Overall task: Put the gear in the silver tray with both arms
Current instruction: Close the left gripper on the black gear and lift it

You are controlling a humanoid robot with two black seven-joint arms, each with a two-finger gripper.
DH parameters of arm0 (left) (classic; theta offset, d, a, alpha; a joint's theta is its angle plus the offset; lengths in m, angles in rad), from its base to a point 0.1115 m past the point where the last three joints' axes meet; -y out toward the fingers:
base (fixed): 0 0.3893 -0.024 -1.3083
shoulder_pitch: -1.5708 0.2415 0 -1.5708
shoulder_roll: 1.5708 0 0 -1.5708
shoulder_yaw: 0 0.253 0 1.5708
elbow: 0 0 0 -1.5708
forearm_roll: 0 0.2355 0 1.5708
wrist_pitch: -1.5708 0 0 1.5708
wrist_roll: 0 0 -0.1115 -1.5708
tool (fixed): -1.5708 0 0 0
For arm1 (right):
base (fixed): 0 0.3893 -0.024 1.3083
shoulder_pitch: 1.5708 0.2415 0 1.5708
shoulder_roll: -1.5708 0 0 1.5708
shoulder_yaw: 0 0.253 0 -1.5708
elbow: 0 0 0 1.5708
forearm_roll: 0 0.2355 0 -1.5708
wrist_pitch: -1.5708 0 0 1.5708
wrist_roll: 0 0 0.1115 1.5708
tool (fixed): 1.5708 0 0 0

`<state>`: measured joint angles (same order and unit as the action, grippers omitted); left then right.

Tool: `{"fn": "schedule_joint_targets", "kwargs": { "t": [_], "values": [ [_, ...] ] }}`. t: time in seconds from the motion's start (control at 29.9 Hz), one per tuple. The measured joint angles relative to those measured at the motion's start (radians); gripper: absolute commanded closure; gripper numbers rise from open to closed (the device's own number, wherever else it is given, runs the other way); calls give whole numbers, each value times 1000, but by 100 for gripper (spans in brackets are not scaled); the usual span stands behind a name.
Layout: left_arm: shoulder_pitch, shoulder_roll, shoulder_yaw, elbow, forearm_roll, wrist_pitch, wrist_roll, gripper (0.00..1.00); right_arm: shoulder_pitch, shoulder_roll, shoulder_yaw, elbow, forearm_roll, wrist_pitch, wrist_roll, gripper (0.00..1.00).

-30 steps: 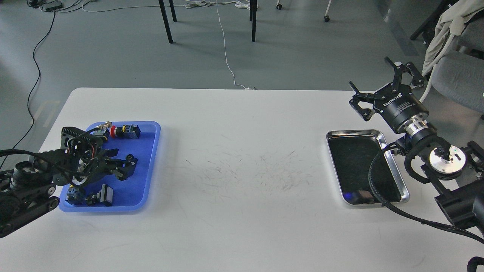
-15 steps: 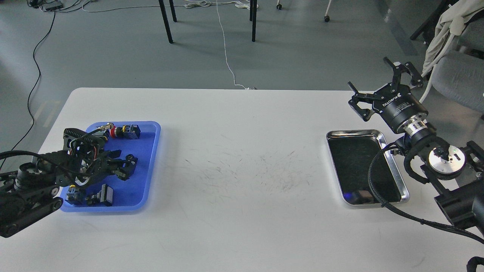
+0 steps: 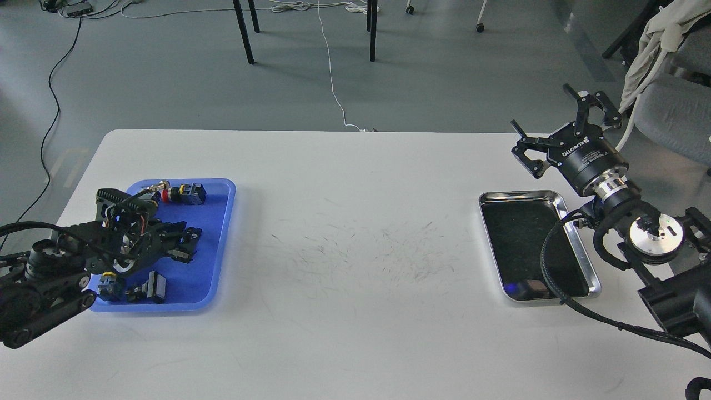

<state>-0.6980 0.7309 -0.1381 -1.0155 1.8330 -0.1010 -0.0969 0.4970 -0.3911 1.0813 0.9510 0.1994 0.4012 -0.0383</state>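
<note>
Silver tray (image 3: 577, 255) bare, blue tray (image 3: 219, 244) holding small parts, left gripper (image 3: 186, 244) jaws unclear, right gripper (image 3: 561, 130) jaws apart.

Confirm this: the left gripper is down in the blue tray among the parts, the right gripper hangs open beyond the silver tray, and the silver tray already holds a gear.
Not quite. The head view shows the silver tray empty. The left gripper is in the blue tray, and the right gripper hangs open beyond it.
</note>
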Motion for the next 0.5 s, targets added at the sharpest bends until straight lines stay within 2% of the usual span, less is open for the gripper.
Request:
{"fn": "schedule_joint_targets", "kwargs": {
  "t": [0.23, 0.5],
  "values": [
    [0, 0, 0, 1, -2, -3, -1, 92, 0, 0, -2, 0, 0, 0, 0, 1],
    [-14, 16, -4, -8, -9, -1, 0, 93, 3, 0, -3, 0, 0, -1, 0, 1]
  ]
}}
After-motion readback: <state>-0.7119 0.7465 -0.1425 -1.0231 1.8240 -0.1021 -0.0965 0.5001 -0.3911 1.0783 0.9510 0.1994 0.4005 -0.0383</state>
